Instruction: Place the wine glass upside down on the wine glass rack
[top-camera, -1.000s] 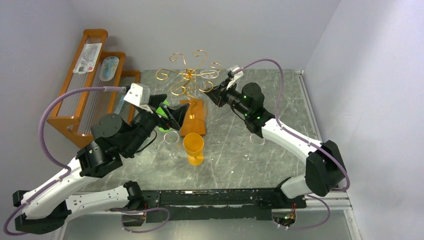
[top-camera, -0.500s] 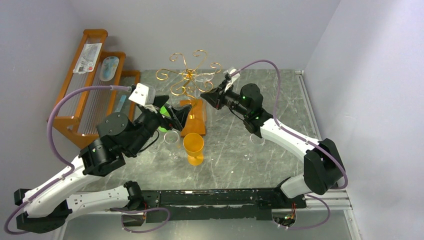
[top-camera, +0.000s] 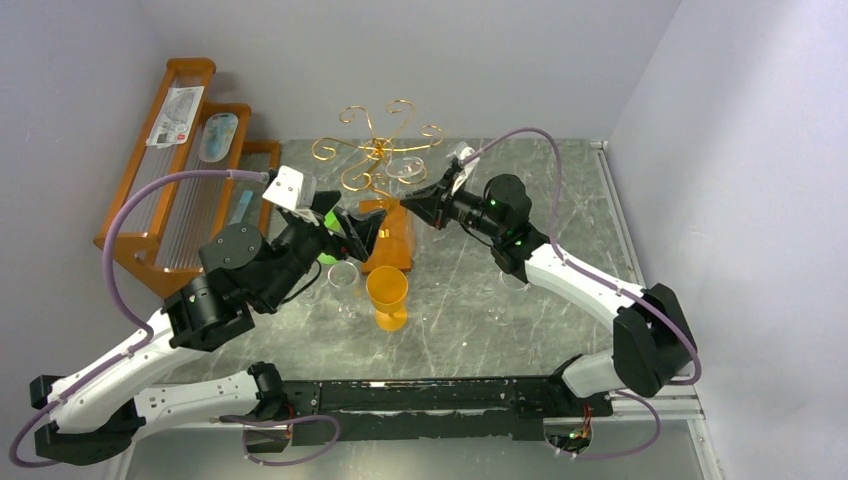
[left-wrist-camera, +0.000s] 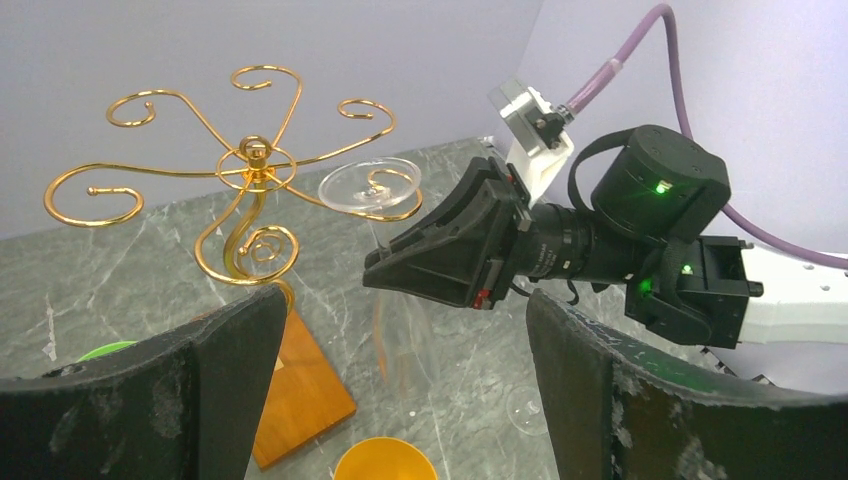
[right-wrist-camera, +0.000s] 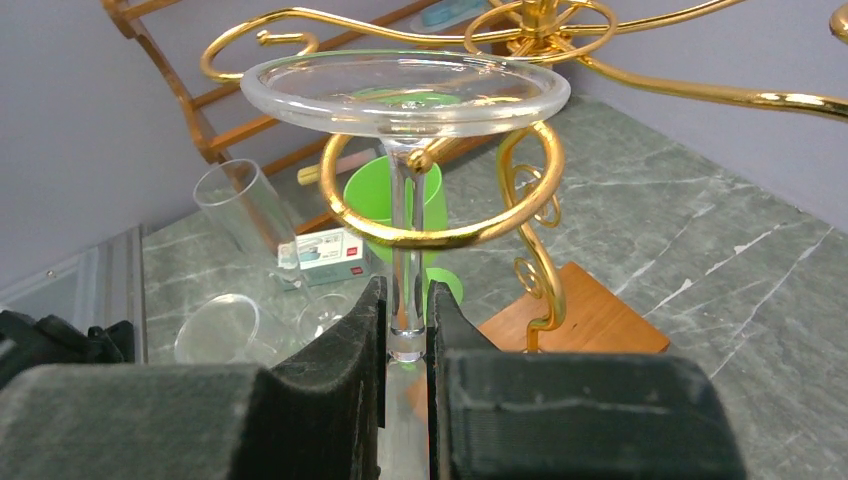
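The clear wine glass (right-wrist-camera: 405, 92) hangs upside down, foot uppermost, and my right gripper (right-wrist-camera: 405, 300) is shut on its stem just above the bowl. The stem stands inside a curled gold arm (right-wrist-camera: 440, 235) of the wine glass rack (top-camera: 378, 152), with the foot just over that ring. I cannot tell whether the foot rests on the ring. In the left wrist view the glass foot (left-wrist-camera: 370, 187) sits at a spiral tip and the bowl (left-wrist-camera: 425, 340) hangs below the right gripper (left-wrist-camera: 400, 265). My left gripper (left-wrist-camera: 400, 330) stands open and empty beside the rack's orange-brown base (top-camera: 388, 240).
An orange cup (top-camera: 387, 290) and clear glasses (top-camera: 343, 277) stand in front of the rack base. A green cup (right-wrist-camera: 395, 205), a tumbler (right-wrist-camera: 245, 210) and a small box (right-wrist-camera: 325, 250) lie left of it. A stepped wooden shelf (top-camera: 180, 150) is at the back left, and another glass (top-camera: 514, 280) sits under the right arm.
The right arm has shifted the glass slightly toward the front at the rack's curled arm. The left arm has barely moved, with its jaws still wide.
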